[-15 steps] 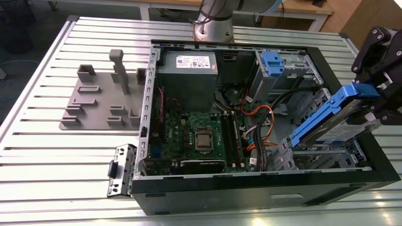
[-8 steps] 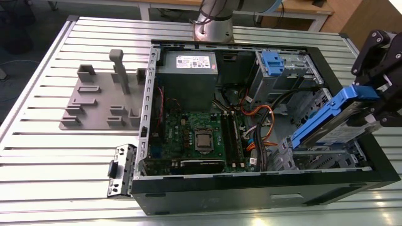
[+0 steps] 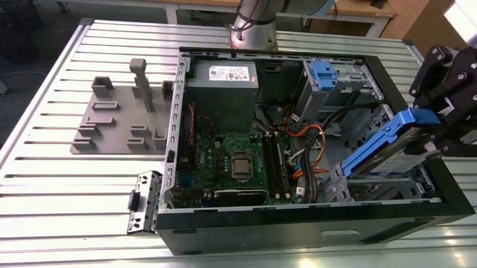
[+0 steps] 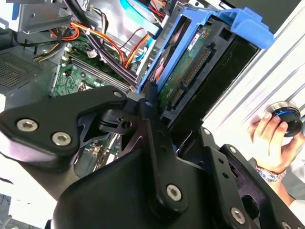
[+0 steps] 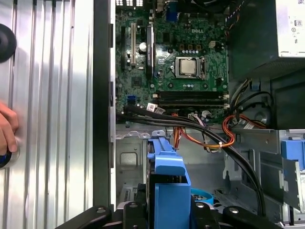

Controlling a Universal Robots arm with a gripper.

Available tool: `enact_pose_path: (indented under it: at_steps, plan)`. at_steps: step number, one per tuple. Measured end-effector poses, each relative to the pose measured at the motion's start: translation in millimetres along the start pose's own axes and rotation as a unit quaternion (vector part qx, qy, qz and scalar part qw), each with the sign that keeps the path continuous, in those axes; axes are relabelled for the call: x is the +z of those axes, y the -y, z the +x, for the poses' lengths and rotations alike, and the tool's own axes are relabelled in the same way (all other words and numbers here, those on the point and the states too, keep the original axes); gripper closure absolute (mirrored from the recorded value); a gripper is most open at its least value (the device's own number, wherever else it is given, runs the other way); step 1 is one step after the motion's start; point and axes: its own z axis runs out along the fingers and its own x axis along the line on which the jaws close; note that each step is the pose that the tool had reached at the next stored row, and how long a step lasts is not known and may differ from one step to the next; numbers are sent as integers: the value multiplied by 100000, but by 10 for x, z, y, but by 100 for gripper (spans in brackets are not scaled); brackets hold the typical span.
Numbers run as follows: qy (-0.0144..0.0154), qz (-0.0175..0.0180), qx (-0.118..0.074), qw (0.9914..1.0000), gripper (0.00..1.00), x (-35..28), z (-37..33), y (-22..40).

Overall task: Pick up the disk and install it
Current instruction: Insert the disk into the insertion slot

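Blue-railed disk (image 3: pixel 387 148) clamped in the gripper (image 3: pixel 439 125) over the open computer case (image 3: pixel 313 229).

The jaws are closed on the disk, which is held tilted at the case's 3 o'clock side, above the drive bay. The motherboard (image 3: pixel 238 162) is seen toward 9 o'clock. A person's hand (image 4: pixel 271 138) is seen on a knob outside the case.

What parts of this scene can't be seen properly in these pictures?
- Disk: its label; exterior view shows it tilted, edge-on.
- End effector: contact with the disk, hidden behind its own black linkage in the second wrist view.
- Hand: the person, cut off at the picture edge.
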Motion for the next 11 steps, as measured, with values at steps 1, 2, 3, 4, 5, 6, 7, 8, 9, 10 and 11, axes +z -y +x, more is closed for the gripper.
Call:
enact_pose_path:
  at_steps: [1,2,3,4,5,6,7,8,9,10,11]
  plan:
    - [-5,2,-3,100000,64,18,2,-1]
    - [-7,3,-3,100000,64,35,3,-2]
    - [-4,4,-1,100000,64,54,5,-2]
    - [4,0,1,100000,64,72,6,-2]
    - [4,-1,0,100000,64,90,8,-2]
    - [-4,-1,-1,100000,64,108,9,0]
    - [1,-2,-3,100000,64,127,11,1]
    - [0,-1,-2,100000,64,145,12,2]
    - [-4,0,-2,100000,64,162,13,3]
    - [-4,0,-1,100000,64,180,15,4]
    - [-2,-1,-1,100000,64,198,16,5]
